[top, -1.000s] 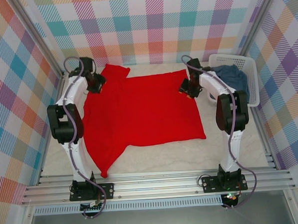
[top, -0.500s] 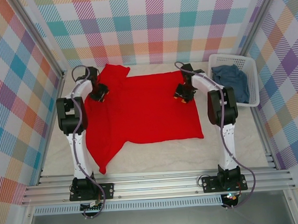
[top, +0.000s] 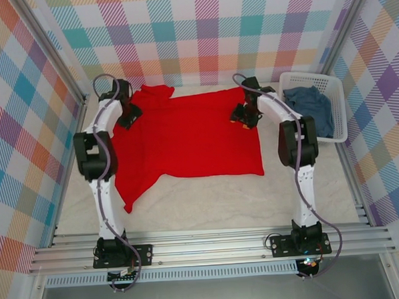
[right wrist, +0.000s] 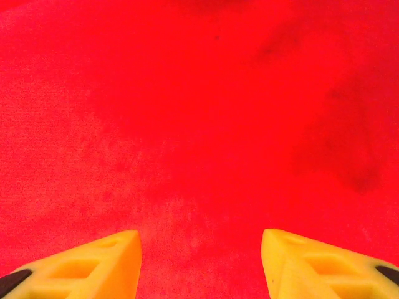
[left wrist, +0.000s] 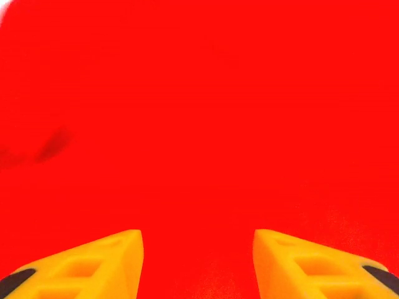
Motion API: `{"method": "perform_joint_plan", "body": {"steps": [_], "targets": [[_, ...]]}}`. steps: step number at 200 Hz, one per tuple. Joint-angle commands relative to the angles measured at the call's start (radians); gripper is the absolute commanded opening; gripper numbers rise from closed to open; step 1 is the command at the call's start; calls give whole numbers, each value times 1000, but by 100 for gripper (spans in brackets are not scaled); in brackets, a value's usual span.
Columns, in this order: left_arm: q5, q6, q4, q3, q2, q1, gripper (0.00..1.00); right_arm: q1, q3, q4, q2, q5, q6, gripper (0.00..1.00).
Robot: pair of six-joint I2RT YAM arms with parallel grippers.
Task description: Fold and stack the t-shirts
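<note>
Top view and both wrist views. The red t-shirt (top: 192, 140), a soft, matte knit, lies spread over the far half of the pale, faintly marbled table (top: 209, 202). Its body forms a broad, nearly rectangular sheet with a straight edge on the right. One sleeve points toward the far wall and the other tapers toward the near left. The left end effector (top: 128, 117) sits over the shirt's far-left part, and the right end effector (top: 243, 115) over its far-right corner. In each wrist view the wedge-shaped yellow fingers (left wrist: 87, 265) of the left and the matching pair (right wrist: 312, 265) of the right stand spread apart, released, with flat cloth between them and nothing pinched. Whether the tips rest on the fabric cannot be told from these angles. The right wrist view shows a fine fuzzy nap and shallow creases in the cloth. The blue-grey t-shirt (top: 308, 103) lies crumpled inside the white lattice plastic basket (top: 304, 77) at the table's far right, just beside the right arm. Pastel plaid panels (top: 200, 29) enclose the cell.
</note>
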Motion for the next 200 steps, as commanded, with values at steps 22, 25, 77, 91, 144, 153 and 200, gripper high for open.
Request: {"method": "perform_joint_plan", "body": {"steps": [22,25,77,91,144,153,200], "targets": [[-154,54,-61,-548,-518,-258,35,30,-281,101,-334,-38,63,50],[-154,45,-59,-588,-541,-272,35,35,-306,111,-354,-40,66,50],[-206,73,-52,-926,-646,-380,39,111,-593,155,-582,-99,78,50],[-236,115,-30,-954,-645,-394,42,123,-653,167,-632,-117,82,50],[-198,203,32,-996,-603,-402,39,136,-848,235,-747,-274,139,52],[-195,209,35,-1000,-593,-404,38,138,-868,212,-758,-250,138,52],[-212,213,53,-997,-513,-405,14,132,-944,65,-796,-22,152,53]]}}
